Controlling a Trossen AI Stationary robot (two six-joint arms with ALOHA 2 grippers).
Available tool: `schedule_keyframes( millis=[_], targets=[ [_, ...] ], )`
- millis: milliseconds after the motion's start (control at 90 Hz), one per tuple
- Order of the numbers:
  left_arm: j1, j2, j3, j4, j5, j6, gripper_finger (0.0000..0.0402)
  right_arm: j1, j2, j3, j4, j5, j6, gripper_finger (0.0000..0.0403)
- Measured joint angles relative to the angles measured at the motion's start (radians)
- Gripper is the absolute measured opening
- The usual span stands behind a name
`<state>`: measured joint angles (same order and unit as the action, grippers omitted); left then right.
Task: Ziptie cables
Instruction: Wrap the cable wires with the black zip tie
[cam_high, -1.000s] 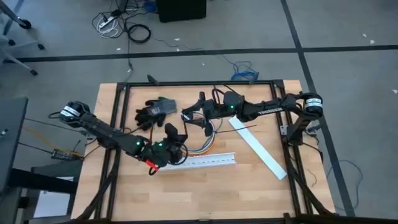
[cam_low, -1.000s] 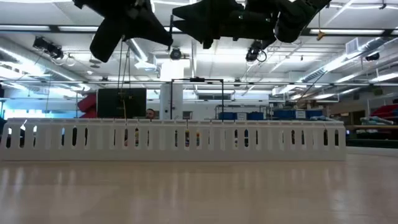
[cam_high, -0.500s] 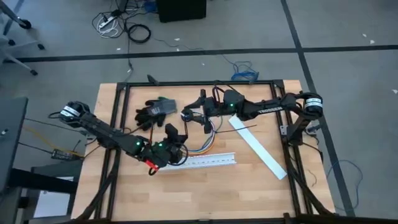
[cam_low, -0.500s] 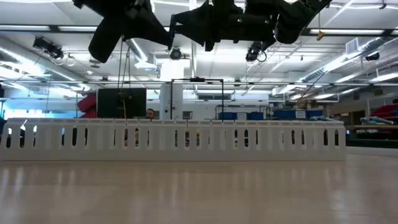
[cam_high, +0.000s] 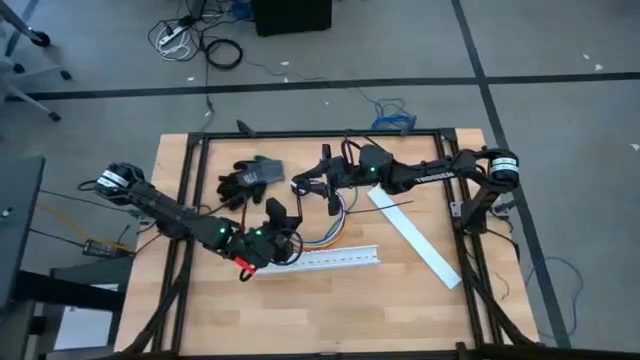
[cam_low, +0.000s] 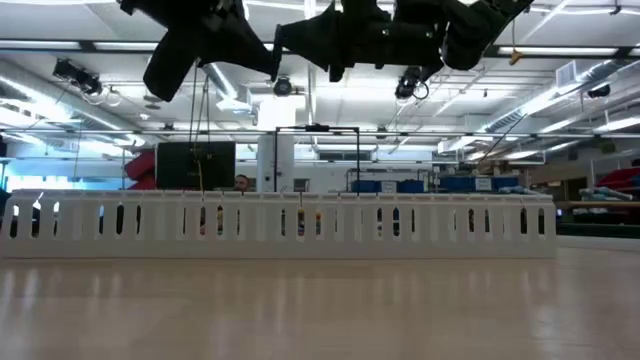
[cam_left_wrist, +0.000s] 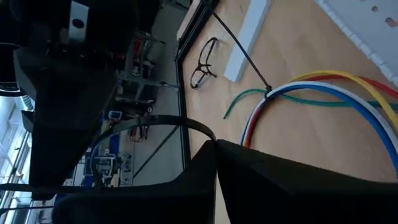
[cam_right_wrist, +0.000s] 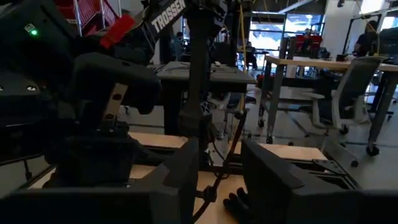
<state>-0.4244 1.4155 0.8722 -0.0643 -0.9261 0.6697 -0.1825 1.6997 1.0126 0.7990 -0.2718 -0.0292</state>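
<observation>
Both arms crowd the cables (cam_high: 328, 232); the slotted channel (cam_high: 330, 260) blocks the near side.

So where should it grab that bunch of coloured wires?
Probably where the cables bunch tightly together, coming straight down from above, tool fingers on either side. Farther along the wires fan apart flat, so some would likely slip out.

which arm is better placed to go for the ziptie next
Right, probably. In the high view its tool hangs beside the cables, where the ziptie ends. The left tool sits farther off by the channel.
</observation>
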Motion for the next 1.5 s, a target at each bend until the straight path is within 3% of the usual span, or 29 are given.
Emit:
schedule_keyframes(
  millis=[222, 433, 611, 911, 1111, 1278, 1500],
  targets=[
    [0.000, 0.000, 0.000, 0.000, 0.000, 0.000, 0.0000, 0.000, 0.000, 0.000, 0.000, 0.000, -0.001, 0.0012],
    [0.000, 0.000, 0.000, 0.000, 0.000, -0.054, 0.0003, 0.009, 0.000, 0.000, -0.011, -0.006, -0.015, 0.0001],
    [0.000, 0.000, 0.003, -0.030, 0.002, -0.267, 0.0036, 0.010, 0.000, 0.000, -0.058, -0.010, -0.029, 0.0001],
    [0.000, 0.000, 0.073, -0.322, 0.130, -0.609, 0.0108, 0.000, -0.020, -0.001, -0.063, -0.012, -0.053, 0.0000],
    [-0.002, -0.015, 0.124, -0.500, 0.132, -0.819, 0.0127, -0.003, -0.037, -0.001, -0.116, -0.011, -0.105, 0.0000],
    [0.000, -0.111, 0.158, -0.655, 0.070, -0.989, 0.0127, 0.009, -0.036, -0.001, -0.195, 0.009, -0.137, 0.0000],
    [0.006, -0.377, 0.132, -0.736, 0.025, -1.123, 0.0127, 0.075, -0.036, -0.001, -0.224, 0.080, -0.188, 0.0000]
  ],
)
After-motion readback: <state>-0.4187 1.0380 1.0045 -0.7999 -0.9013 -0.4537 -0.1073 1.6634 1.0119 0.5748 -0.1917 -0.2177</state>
